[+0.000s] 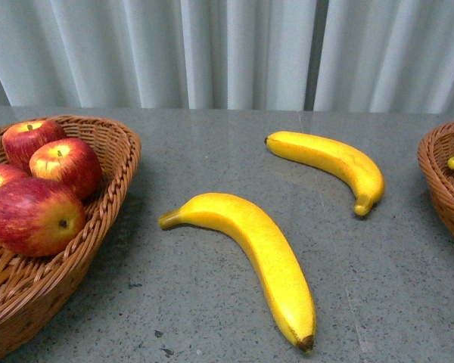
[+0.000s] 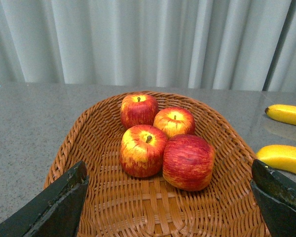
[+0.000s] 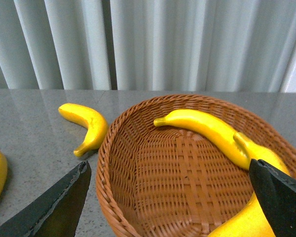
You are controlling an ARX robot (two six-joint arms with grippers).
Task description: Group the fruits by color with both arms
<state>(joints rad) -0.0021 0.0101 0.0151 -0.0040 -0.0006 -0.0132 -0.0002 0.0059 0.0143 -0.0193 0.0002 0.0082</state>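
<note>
Two bananas loose on the table (image 1: 212, 144): near banana (image 1: 253, 249) lies diagonal, dark tip toward the robot, stem end toward the left basket (image 1: 125, 162). Far banana (image 1: 333, 162) sits further back & right, closer to the right basket (image 1: 437, 170). Handling, as a judgement: both look light & stiff enough to lift from one spot w/o sagging, but the skin is smooth & glossy, so prob. slippery. The curved body may pivot if pinched near an end. Best hold = across the thick mid-section, jaws square to the length. Four apples (image 1: 49, 181) sit in the left basket, touching; nothing red on the table. Left gripper (image 2: 168, 170) hangs over that basket, fingers spread wide, holding nothing; near banana lies just outside that basket's rim, by the right finger; only the far one lies well apart, toward mid-table. Right gripper (image 3: 168, 168) also spread wide & empty, poised over the right basket w/ two bananas (image 3: 202, 126) inside. One finger overlaps the nearer of those in view; can't tell if touching. Far banana lies just outside that basket's rim, near this gripper; near banana is further off. R arm looks the natural pick for both.
</note>
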